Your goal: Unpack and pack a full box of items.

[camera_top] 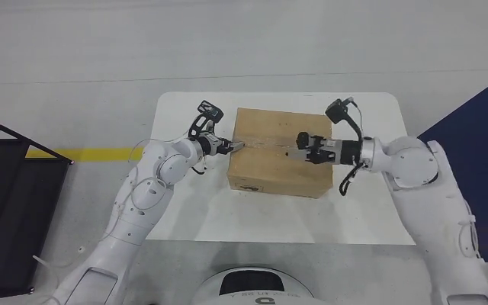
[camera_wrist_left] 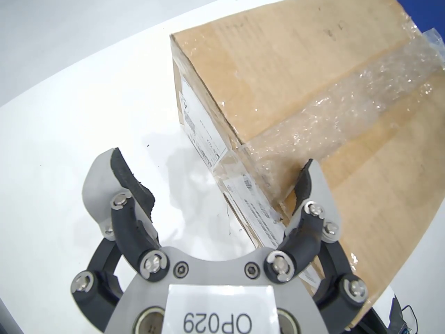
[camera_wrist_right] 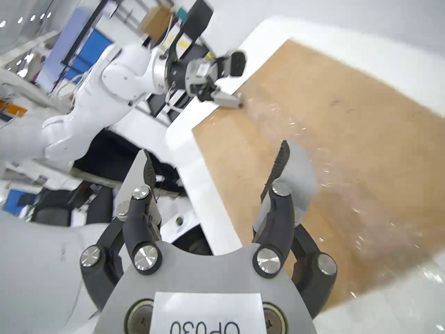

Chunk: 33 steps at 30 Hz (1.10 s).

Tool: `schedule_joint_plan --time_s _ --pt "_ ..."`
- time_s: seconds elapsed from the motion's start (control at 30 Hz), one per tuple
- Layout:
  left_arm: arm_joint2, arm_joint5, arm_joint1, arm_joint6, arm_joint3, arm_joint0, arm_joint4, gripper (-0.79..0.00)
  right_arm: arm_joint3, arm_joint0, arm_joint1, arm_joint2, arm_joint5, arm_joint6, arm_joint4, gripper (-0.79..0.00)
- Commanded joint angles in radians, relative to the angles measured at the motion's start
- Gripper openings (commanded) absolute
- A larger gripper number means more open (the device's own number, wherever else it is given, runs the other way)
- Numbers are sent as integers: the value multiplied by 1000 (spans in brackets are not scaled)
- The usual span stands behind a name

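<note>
Cardboard box, flaps shut under clear tape, is set mid-table. Left gripper is held at the box's end, fingers spread wide, nothing gripped, 1 fingertip at the tape. Right gripper is held over the box top, fingers apart, empty.

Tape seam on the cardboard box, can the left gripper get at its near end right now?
Probably yes: the open left gripper sits at the box edge where the tape folds over, with nothing between them.
</note>
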<state>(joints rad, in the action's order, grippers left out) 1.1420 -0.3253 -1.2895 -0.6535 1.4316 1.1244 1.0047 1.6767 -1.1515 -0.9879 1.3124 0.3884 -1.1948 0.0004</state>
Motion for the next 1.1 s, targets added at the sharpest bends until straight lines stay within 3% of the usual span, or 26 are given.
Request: schedule_joint_plan --time_s 0.0,0.2,0.43,0.67,1.07 --pt "0 0 0 0 0 0 0 0 -126 154 -19 -120 -5 -81 64 -785" --pt "0 0 0 0 0 0 0 0 -427 376 -91 -343 15 -82 185 -785" --pt "0 0 0 0 0 0 0 0 -614 462 -145 -462 12 16 170 -785" --pt "0 0 0 0 0 0 0 0 -663 489 -172 -522 -24 72 108 -785" --pt "0 0 0 0 0 0 0 0 -698 508 -195 -574 -167 53 46 -785"
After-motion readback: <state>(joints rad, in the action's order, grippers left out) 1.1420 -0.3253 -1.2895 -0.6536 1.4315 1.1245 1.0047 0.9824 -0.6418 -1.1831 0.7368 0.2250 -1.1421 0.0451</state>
